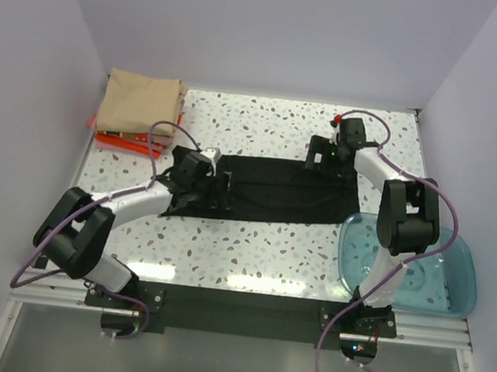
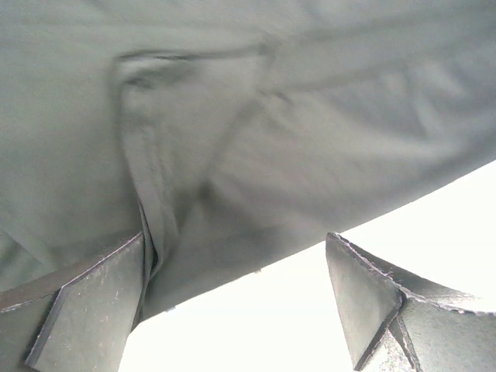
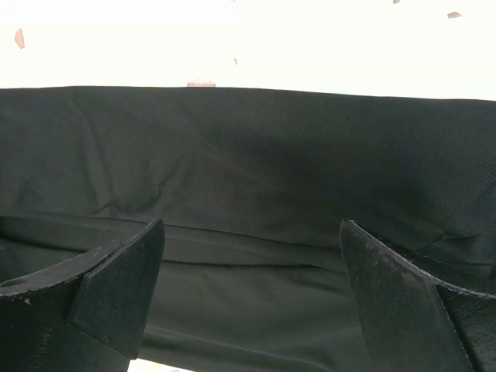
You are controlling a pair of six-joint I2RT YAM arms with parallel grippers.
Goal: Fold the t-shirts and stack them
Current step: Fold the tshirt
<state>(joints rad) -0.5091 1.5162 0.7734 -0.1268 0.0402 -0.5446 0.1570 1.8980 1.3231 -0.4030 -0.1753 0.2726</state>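
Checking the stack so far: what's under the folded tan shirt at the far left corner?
A red-orange shirt shows beneath the tan shirt along its near edge; some pink cloth shows too.

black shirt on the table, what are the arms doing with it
Two robot arms are working on the black shirt, which lies flat in a long strip across the middle of the table. The left gripper is low over its left end and the right gripper over its far right edge, both open, neither pinching cloth. A folded tan shirt sits on a red-orange shirt in the far left corner. A teal bowl stands at the near right.
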